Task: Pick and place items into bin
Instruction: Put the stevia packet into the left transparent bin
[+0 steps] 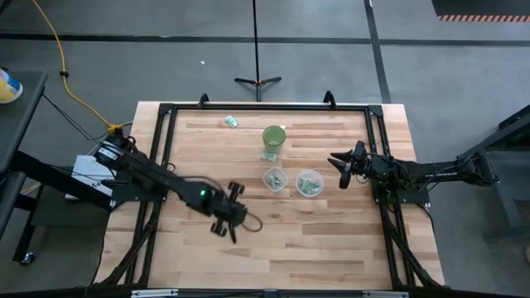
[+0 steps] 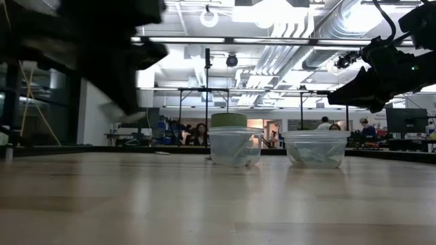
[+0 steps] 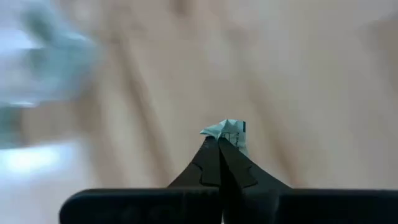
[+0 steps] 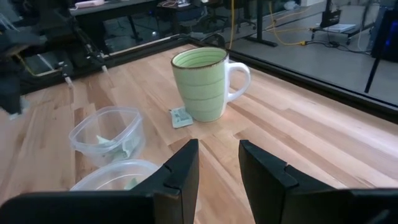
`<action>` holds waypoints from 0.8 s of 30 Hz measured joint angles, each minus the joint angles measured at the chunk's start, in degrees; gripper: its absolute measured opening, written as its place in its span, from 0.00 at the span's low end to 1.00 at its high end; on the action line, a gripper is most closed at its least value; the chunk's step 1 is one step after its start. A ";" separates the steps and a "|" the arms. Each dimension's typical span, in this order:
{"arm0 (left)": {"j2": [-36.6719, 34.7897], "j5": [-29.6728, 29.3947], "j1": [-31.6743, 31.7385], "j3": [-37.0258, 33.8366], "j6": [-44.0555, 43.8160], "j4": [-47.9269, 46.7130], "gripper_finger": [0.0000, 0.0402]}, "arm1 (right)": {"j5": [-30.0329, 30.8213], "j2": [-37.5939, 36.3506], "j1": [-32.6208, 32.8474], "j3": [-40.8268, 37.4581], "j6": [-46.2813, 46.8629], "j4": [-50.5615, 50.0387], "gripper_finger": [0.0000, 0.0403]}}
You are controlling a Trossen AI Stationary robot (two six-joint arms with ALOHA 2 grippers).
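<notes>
Between closed left gripper (image 3: 219,142) jaws: one packet (image 3: 227,130).

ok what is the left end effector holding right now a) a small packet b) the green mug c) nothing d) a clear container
a: in the left wrist view the left end effector is shut on a small pale green-and-white packet sticking out past its tips.

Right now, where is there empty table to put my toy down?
The near side of the table, below the left gripper, is bare wood. So is the far left stretch beside the lone packet. It is crowded in the middle: the green cup, two clear bins and the open right gripper sit close together.
</notes>
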 joint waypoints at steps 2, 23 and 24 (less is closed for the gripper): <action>0.00 -1.73 3.17 0.59 4.04 0.39 0.05 | 1.00 0.00 0.01 0.00 -0.02 0.03 0.26; 0.99 21.98 27.28 3.17 31.43 22.24 0.07 | 5.08 0.00 -0.01 0.00 0.09 1.52 0.26; 1.84 23.84 27.97 3.21 31.71 23.82 0.07 | 5.08 -0.01 -0.01 0.00 0.08 1.61 0.26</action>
